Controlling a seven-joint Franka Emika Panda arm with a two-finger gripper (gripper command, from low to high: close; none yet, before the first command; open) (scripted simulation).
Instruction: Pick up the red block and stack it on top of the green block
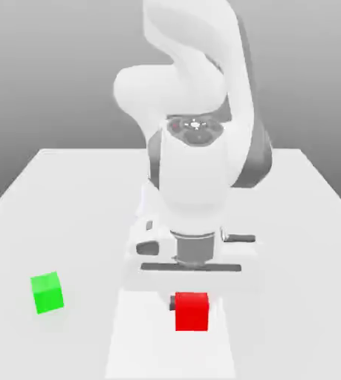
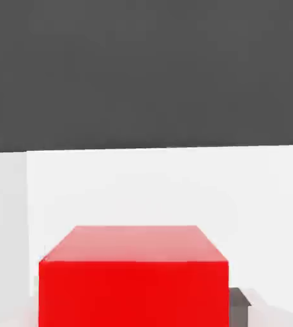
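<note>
The red block (image 1: pixel 192 312) lies near the table's front edge, directly under the hand. My gripper (image 1: pixel 191 303) has come down over it, with its fingers on either side of the block and shut on it. In the hand view the red block (image 2: pixel 133 281) sits very close, and one dark grey fingertip (image 2: pixel 239 305) presses against its side. I cannot tell whether the block rests on the table or hangs just above it. The green block (image 1: pixel 47 292) stands alone on the table at the exterior view's left, well apart from the gripper.
The white table (image 1: pixel 292 223) stretches out on all sides. The arm's white body (image 1: pixel 195 171) rises behind the hand and hides the middle of the table. A paler strip of table (image 1: pixel 136 341) runs under the red block.
</note>
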